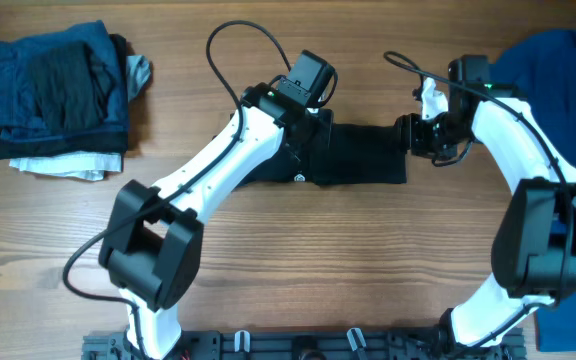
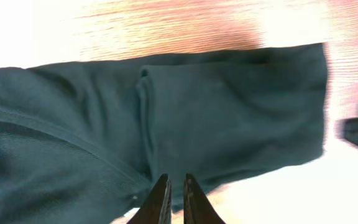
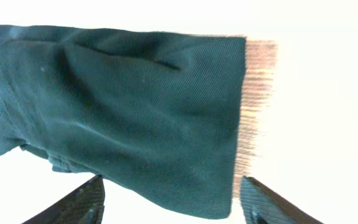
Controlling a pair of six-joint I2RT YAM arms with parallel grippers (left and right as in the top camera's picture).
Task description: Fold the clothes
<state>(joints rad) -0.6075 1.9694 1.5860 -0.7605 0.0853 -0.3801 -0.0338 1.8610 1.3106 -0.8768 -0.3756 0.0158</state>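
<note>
The black T-shirt (image 1: 358,155) lies on the table folded into a long strip, with its small white logo (image 1: 298,180) at the near edge. My left gripper (image 1: 306,140) is over the strip's left part. In the left wrist view, the left gripper (image 2: 176,180) hangs over the T-shirt (image 2: 229,112) near an edge, fingers almost together with nothing seen pinched. My right gripper (image 1: 406,135) is at the strip's right end. In the right wrist view, the right gripper (image 3: 171,180) stands wide open, a finger on each side of the T-shirt's (image 3: 135,106) corner. A royal-blue shirt (image 1: 558,70) lies at the right edge.
A pile of folded garments (image 1: 58,95) in blue, dark and white sits at the back left. Both arms' cables loop above the table near the wrists. Bare wooden table (image 1: 348,260) runs along the front.
</note>
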